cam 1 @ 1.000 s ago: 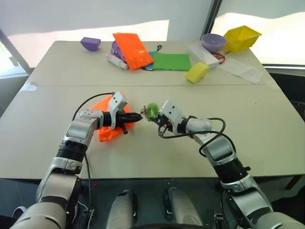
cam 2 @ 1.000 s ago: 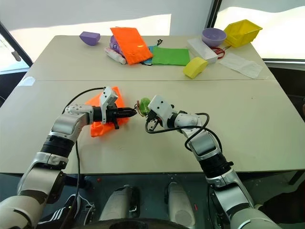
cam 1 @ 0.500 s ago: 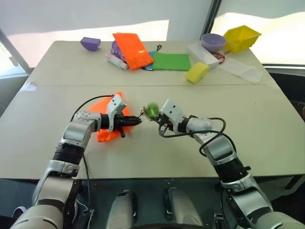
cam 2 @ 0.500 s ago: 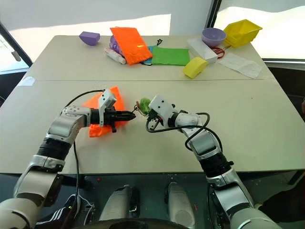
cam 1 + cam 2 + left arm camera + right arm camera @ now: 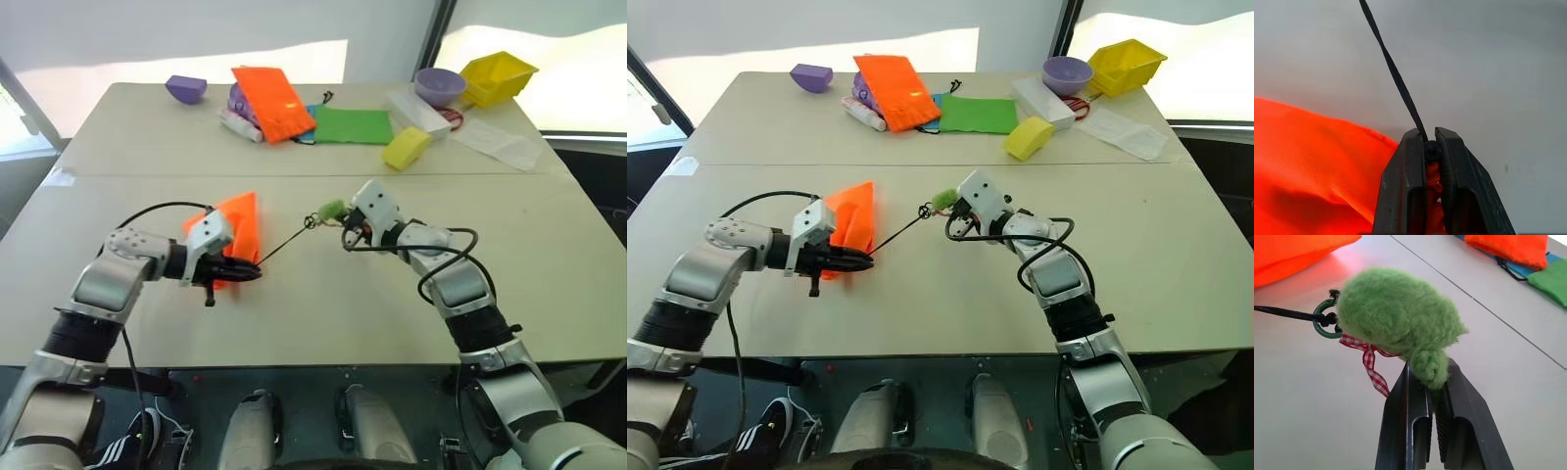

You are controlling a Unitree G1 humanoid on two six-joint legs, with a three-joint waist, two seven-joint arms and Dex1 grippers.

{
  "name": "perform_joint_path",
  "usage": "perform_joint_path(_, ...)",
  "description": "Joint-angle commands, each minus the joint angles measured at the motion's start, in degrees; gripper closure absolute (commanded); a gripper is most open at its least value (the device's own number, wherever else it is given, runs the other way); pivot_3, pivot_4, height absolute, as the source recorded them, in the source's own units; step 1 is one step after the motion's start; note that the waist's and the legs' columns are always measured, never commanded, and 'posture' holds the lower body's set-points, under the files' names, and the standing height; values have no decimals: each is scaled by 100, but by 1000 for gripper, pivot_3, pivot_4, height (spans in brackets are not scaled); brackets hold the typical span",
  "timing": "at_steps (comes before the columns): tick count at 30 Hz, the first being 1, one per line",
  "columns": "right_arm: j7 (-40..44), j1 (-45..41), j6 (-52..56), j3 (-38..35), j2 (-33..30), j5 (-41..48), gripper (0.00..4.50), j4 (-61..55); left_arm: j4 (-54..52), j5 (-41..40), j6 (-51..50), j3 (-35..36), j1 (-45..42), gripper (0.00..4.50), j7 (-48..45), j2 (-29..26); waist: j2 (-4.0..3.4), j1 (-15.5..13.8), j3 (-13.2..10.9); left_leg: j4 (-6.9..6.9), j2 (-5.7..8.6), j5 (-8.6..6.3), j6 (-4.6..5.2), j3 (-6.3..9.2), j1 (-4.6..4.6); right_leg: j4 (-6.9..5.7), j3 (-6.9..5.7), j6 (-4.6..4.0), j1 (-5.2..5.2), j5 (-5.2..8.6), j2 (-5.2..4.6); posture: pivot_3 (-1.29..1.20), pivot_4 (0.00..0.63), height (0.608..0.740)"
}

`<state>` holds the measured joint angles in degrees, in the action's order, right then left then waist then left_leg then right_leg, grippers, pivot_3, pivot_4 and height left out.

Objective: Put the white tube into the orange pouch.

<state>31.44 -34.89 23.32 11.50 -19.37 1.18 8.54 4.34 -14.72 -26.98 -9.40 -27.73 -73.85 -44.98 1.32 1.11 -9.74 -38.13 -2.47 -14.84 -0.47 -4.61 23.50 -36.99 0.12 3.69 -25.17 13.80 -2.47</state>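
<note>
While my left gripper [image 5: 1430, 147] stays clamped on the gathered mouth of the flat bright-orange fabric drawstring pouch [image 5: 235, 227], my right gripper [image 5: 1431, 377] pinches the fuzzy lime-green charm [image 5: 1396, 311] on its dark cord [image 5: 284, 239], stretched taut between them. I'd judge the mouth needs loosening, so I should ease the pull, not yank. The slim white plastic tube [image 5: 238, 125] lies far beyond both hands, beside the other orange pouch [image 5: 272, 102].

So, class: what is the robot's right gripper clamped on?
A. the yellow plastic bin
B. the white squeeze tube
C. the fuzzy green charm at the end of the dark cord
C: the right gripper pinches the fuzzy green charm, tied to the dark cord of the bright-orange fabric pouch.
</note>
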Motion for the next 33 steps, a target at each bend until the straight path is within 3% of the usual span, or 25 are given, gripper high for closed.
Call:
perform_joint_path(1, -382, -257, -148, -382, -128, -146, 4500, 223, -334, -55, 30, 44, 266, 4440, -233, -292, 0, 3, 0, 0, 0, 0, 0, -1, 0, 0, 0, 0, 0, 0, -1, 0, 150, 740)
perform_joint_path(8, -857, -530, -344, -558, -230, -248, 4500, 787, -342, -28, 314, 105, 520, 4440, -204, -451, -1, 2, -1, 2, 0, 0, 0, -4, 5, -1, 4, 0, -8, 0, 1, 0, 150, 740)
perform_joint_path(12, -732, -412, -287, -384, -153, -174, 4500, 663, -143, -184, 311, 231, 343, 4440, 207, -2, -1, -16, -1, 2, 1, 0, 0, -5, 5, -1, 4, 1, -7, 0, -1, 0, 150, 740)
perform_joint_path(14, -372, -238, -139, -265, -127, 9, 4500, 412, -219, -421, -182, 252, 292, 4440, 201, 86, -1, -16, -1, 1, 2, 0, 0, -5, 6, -1, 4, 2, -7, -1, -1, 0, 150, 740)
perform_joint_path(18, 202, 119, 320, -265, -86, 477, 2934, -224, -211, -515, -174, 478, 176, 2651, 574, 363, -1, -17, -1, 2, 1, 0, 1, -1, 7, -2, 4, 24, -6, -7, 3, 0, 150, 740)
perform_joint_path(23, 599, 489, 346, -196, -488, 465, 292, -888, -310, -883, -51, 952, 135, 81, 671, 471, -1, -1, -1, 0, 0, 0, 0, -1, 5, -6, 4, 22, -7, -7, 4, 0, 150, 740)
perform_joint_path(24, 794, 588, 382, -173, -634, 516, 25, -1052, -302, -940, -37, 1061, 137, 63, 697, 462, -1, -9, -1, 0, 0, 0, 0, 0, 4, -6, 4, 21, -6, -7, 4, 0, 150, 740)
perform_joint_path(27, 1536, 1041, 354, -328, -1212, 903, 25, -1678, -430, -1393, -420, 1600, 295, 63, 727, 295, 0, -19, -1, 1, 0, 0, 0, 0, 4, -3, 3, 20, -6, -5, 3, 0, 150, 740)
perform_joint_path(30, 1964, 1244, 376, -577, -1531, 1323, 25, -2026, -365, -1301, -233, 1823, 448, 63, 902, 179, -1, -4, -2, 2, -1, -1, 2, -1, 4, -3, 3, 26, -6, -3, 3, 0, 150, 740)
perform_joint_path(33, 2186, 1361, 340, -883, -1577, 1782, 25, -2292, -332, -1324, -176, 2151, 559, 63, 1278, 228, 2, -9, -3, 1, -1, -1, 2, -2, 1, -3, 4, 22, -4, -2, 2, 0, 150, 740)
